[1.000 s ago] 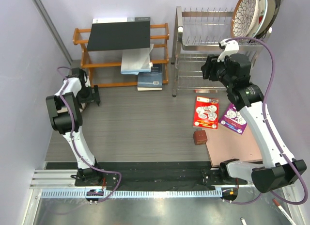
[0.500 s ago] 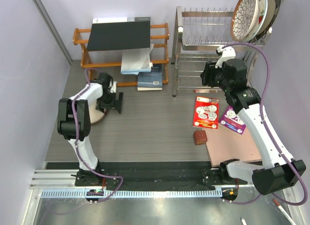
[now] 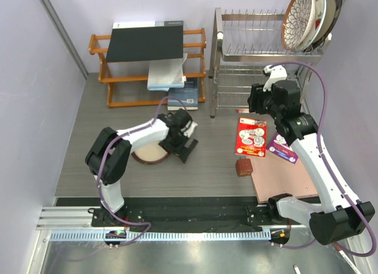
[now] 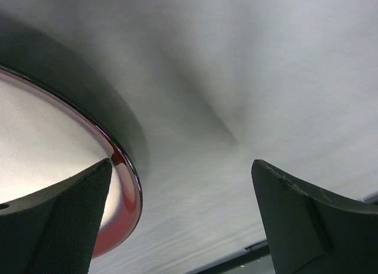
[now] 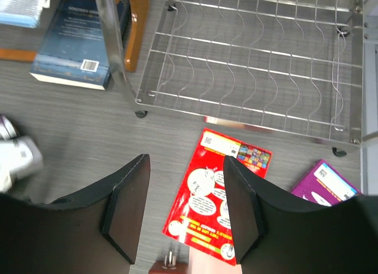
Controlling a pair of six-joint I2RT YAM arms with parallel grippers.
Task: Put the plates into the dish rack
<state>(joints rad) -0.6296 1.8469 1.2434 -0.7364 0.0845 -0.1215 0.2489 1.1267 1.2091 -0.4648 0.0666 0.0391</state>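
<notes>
Maroon-rimmed cream plate (image 3: 147,154): one, lying flat near the middle of the tabletop (image 3: 207,168), a little left of centre, well apart from the dish rack (image 3: 260,49) at the far right corner. Not yet racked.

Left claw (image 3: 183,146): jaws wide, low at the plate's right edge, one finger (image 4: 59,221) over the rim and the other over bare tabletop. Nothing clamped. Sliding the plate to the right across the tabletop with open fingers.

Right claw (image 5: 186,162): jaws about half apart, empty, hanging above the red card (image 5: 204,194) in front of the rack. Probably waiting.

Racked plates: three upright at the right end of the top tier, petal-patterned one (image 3: 297,19) foremost. Slots to their left are open.

Unclear: the two rear plates are mostly covered and cut by the frame edge.
</notes>
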